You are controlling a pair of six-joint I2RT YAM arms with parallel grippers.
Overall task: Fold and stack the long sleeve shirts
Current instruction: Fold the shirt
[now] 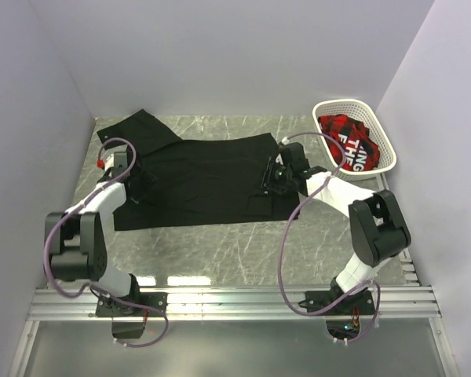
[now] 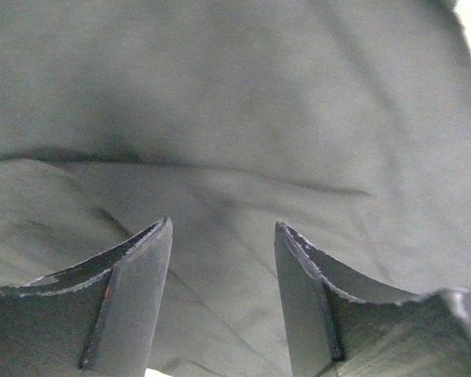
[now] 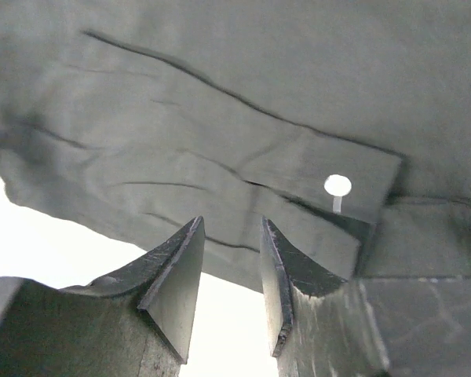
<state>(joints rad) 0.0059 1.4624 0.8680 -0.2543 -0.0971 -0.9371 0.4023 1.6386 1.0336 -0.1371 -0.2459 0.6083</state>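
A white basket (image 1: 342,104) stood at the far right corner of the grey marbled surface (image 1: 243,251), holding a crumpled red-and-black plaid cloth (image 1: 341,126) with white lettering.

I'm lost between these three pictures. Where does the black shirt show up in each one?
Top view: the black shirt lies spread in the middle, between the left claw and the right claw.
Left wrist view: it fills the picture beyond that claw.
Right wrist view: it fills the upper part, with a white button on it.
Shared landmark: the two claws, one at each side of the shirt.
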